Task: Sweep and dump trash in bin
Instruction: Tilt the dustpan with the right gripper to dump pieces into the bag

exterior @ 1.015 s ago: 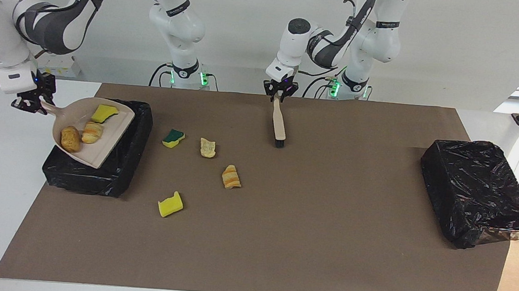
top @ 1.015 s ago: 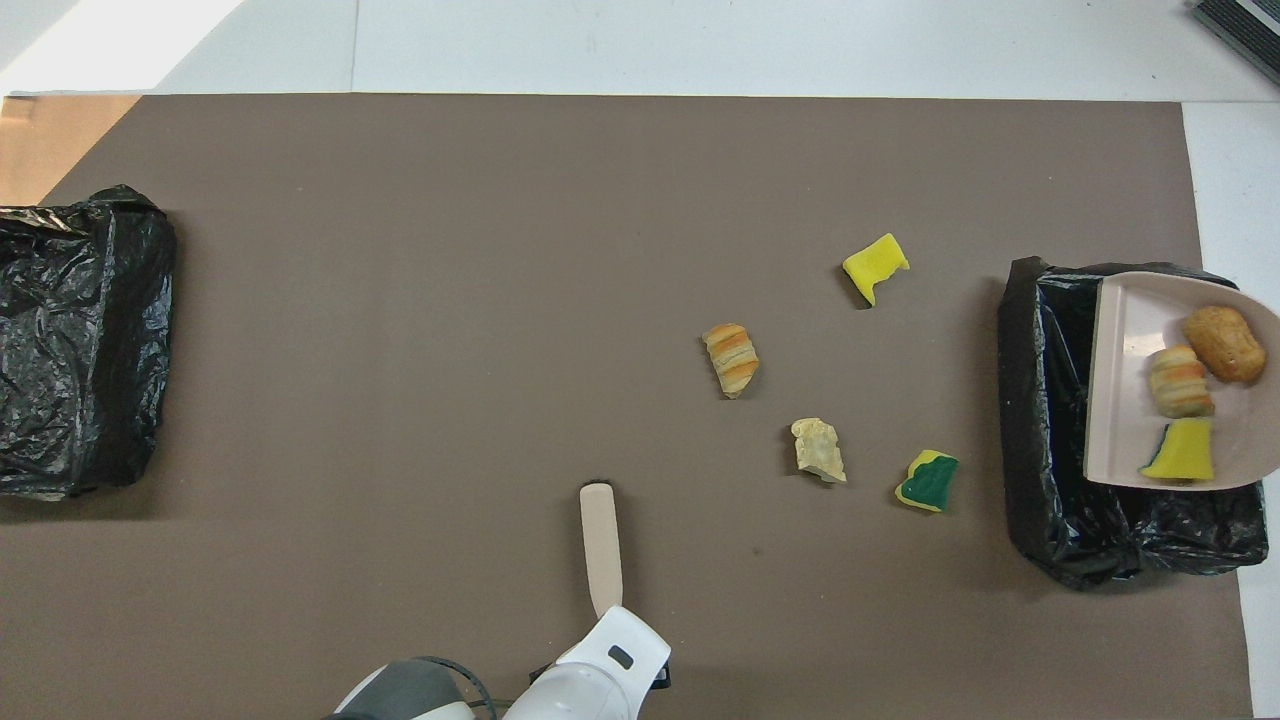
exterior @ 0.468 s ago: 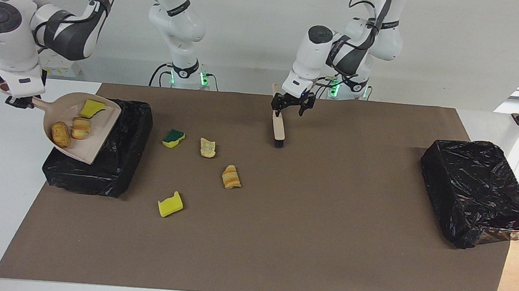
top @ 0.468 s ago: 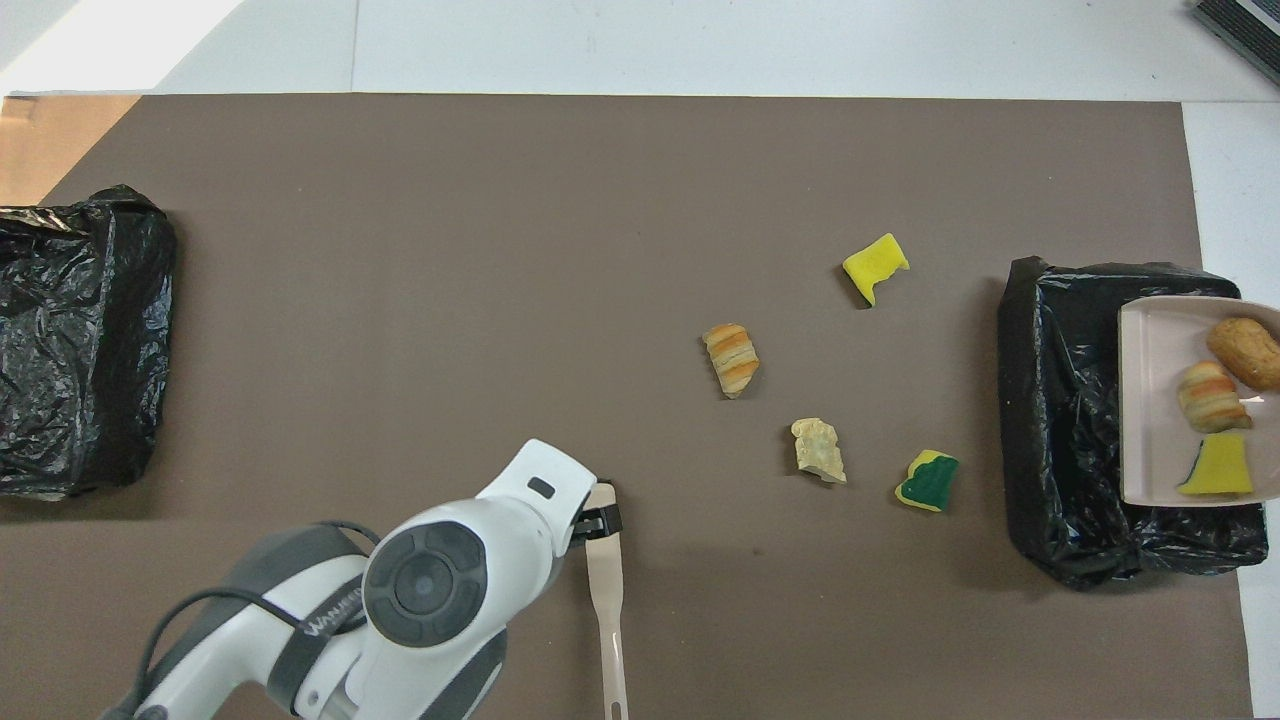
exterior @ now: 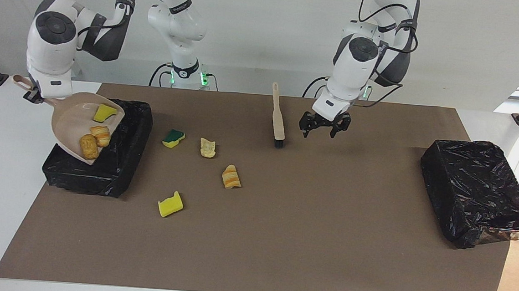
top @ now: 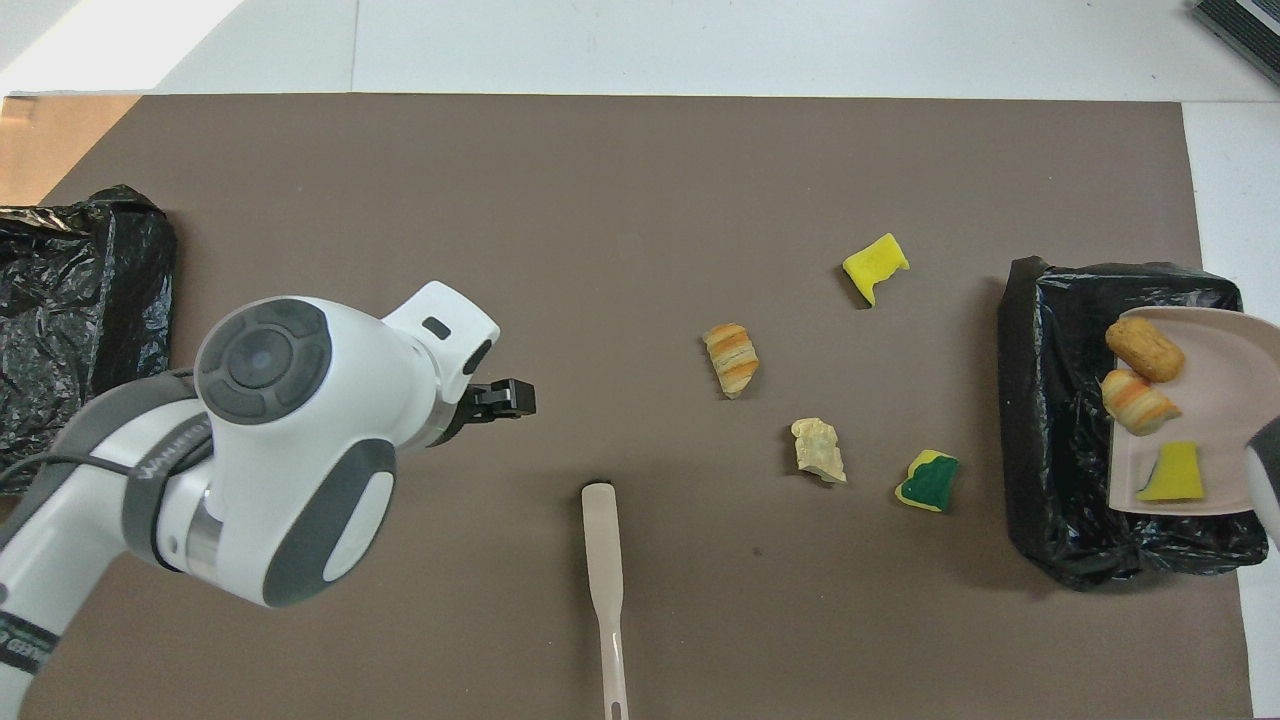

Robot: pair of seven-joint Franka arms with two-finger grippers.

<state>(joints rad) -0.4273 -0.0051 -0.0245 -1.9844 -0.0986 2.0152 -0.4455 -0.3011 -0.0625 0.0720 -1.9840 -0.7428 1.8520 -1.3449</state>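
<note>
I am tilting the dustpan (exterior: 78,126), pinched in my right gripper (exterior: 32,95), over the bin (exterior: 117,154) at the right arm's end of the table so its three trash pieces (exterior: 95,136) slide toward the lip, my left gripper (exterior: 324,128) hovering spread beside the brush (exterior: 279,117).

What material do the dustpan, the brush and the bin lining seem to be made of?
Dustpan: probably moulded plastic, matte beige; it has a smooth, even surface and a thin rim.
Brush: the handle is pale beige, either plastic or light wood; the look leaves this open. The tip is dark, likely bristles.
Bin lining: thin black plastic film, glossy; it is crinkled and shows bright highlights.
</note>
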